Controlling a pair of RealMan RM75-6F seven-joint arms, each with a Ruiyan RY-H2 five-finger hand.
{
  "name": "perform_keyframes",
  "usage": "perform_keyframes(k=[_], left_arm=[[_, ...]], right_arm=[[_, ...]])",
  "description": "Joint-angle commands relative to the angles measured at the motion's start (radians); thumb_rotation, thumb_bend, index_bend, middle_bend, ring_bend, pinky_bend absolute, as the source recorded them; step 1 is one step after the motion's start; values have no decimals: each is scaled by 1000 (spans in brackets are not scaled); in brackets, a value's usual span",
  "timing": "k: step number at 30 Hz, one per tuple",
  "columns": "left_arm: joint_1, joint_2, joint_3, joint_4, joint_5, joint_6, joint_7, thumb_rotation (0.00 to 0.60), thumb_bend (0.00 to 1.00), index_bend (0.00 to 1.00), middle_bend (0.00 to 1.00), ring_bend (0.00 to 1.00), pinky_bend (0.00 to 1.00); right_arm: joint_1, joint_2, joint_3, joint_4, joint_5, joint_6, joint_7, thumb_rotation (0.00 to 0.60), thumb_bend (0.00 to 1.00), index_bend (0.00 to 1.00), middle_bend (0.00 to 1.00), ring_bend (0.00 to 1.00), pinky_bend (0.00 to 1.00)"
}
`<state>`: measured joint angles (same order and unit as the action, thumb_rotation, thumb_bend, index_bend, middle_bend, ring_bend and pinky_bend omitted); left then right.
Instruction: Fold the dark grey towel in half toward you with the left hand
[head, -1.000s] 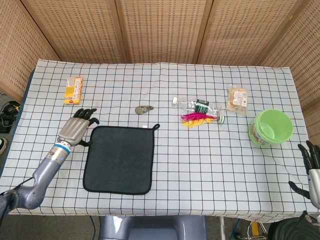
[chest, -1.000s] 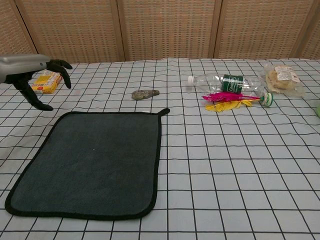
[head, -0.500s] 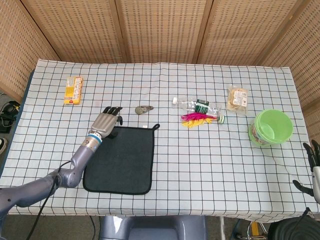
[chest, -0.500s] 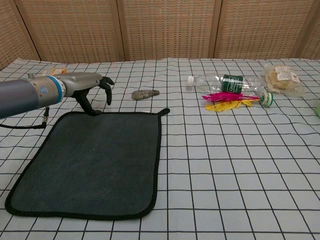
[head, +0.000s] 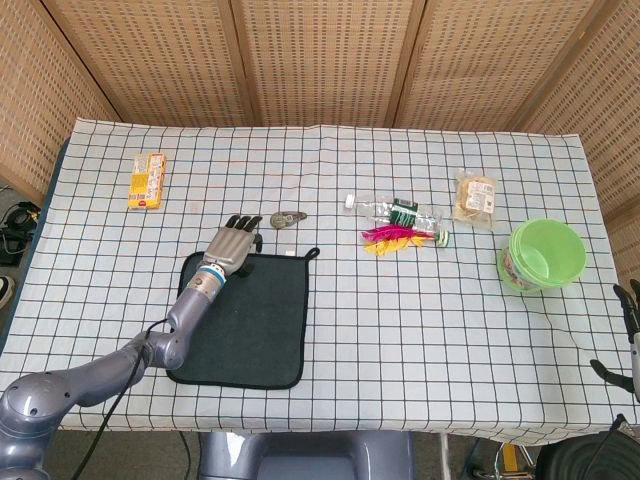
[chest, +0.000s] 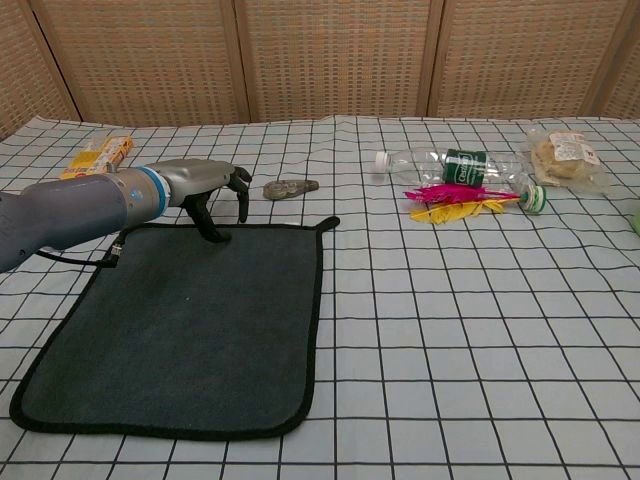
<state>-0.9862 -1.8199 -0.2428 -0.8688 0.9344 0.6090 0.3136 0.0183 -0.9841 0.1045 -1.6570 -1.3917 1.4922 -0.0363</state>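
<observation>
One dark grey towel (head: 245, 318) lies flat on one checked tablecloth (head: 400, 330). One yellow snack packet (head: 146, 180) sits at ten o'clock. One small grey-brown object (head: 288, 218), too small to identify, lies just beyond the towel. One clear plastic bottle (head: 395, 211) lies on its side, with one pink and yellow feathery item (head: 395, 239) just beside it. One clear bag of biscuits (head: 475, 197) and one green bowl (head: 545, 254) sit around two o'clock. Two robot hands show: left hand (head: 233, 246) and right hand (head: 628, 318).

Right hand (head: 630, 325) cut off at frame edge.
</observation>
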Motion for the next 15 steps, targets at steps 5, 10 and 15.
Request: perform_keyframes(k=[5, 10, 15], left_arm=[[-17, -29, -2, 40, -17, -8, 7, 600, 391, 414, 0, 0, 0], [-19, -38, 2, 55, -24, -14, 12, 600, 392, 435, 0, 0, 0], [-16, -37, 2, 55, -33, -12, 15, 600, 393, 469, 0, 0, 0]], right_arm=[[2, 4, 1, 5, 3, -6, 13, 600, 0, 0, 0, 0, 0], [1, 6, 2, 7, 4, -5, 22, 600, 0, 0, 0, 0, 0], [1, 6, 2, 8, 2, -6, 27, 600, 0, 0, 0, 0, 0]])
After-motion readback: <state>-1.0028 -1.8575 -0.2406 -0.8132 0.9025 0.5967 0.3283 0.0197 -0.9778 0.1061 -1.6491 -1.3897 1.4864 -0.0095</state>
